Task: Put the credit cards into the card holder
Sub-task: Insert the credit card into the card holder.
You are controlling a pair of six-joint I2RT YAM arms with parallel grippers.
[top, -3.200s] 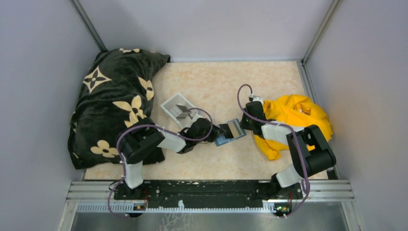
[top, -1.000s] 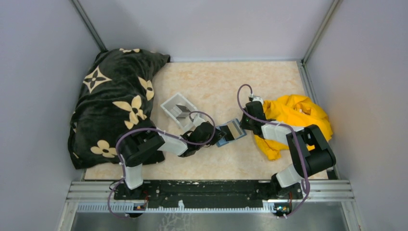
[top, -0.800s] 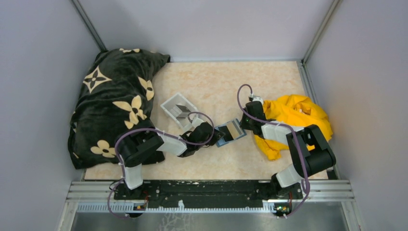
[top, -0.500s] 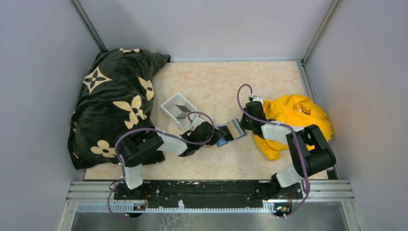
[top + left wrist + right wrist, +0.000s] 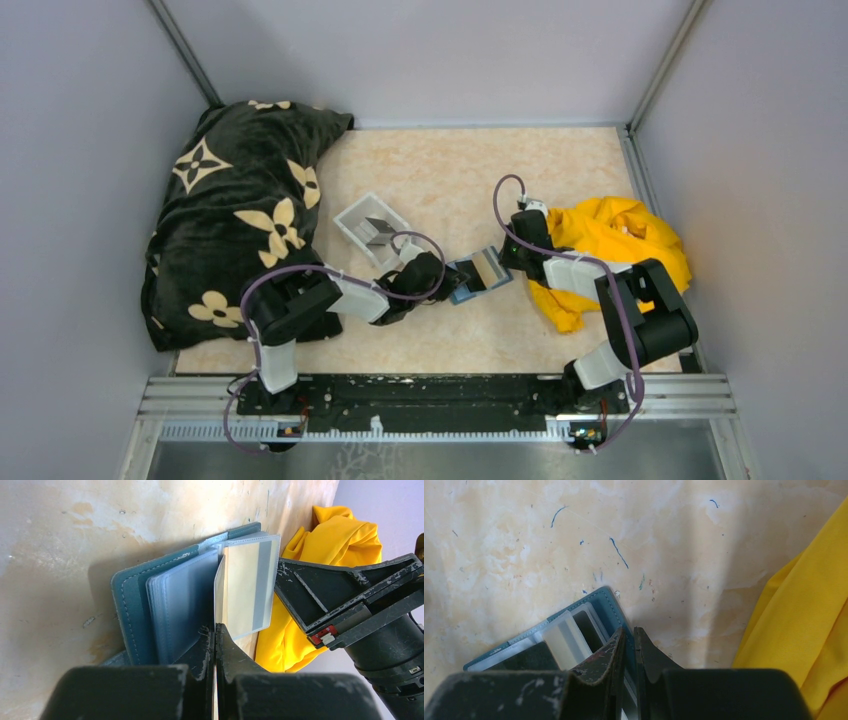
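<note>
At top-view centre, the flat teal-blue folding card holder (image 5: 129, 610) is lying open, the right gripper (image 5: 630, 632) narrowly pinching its cover edge. The left gripper (image 5: 215, 630) is clamping fully closed on a thin yellow-tan card (image 5: 245, 592) at its sleeves.

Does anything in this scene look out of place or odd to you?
Nothing is spilled or damaged. Oddities: a yellow cloth lies crumpled right of the wallet, a black blanket is heaped at the table's left edge, and blue scratch marks streak the table by the wallet.
</note>
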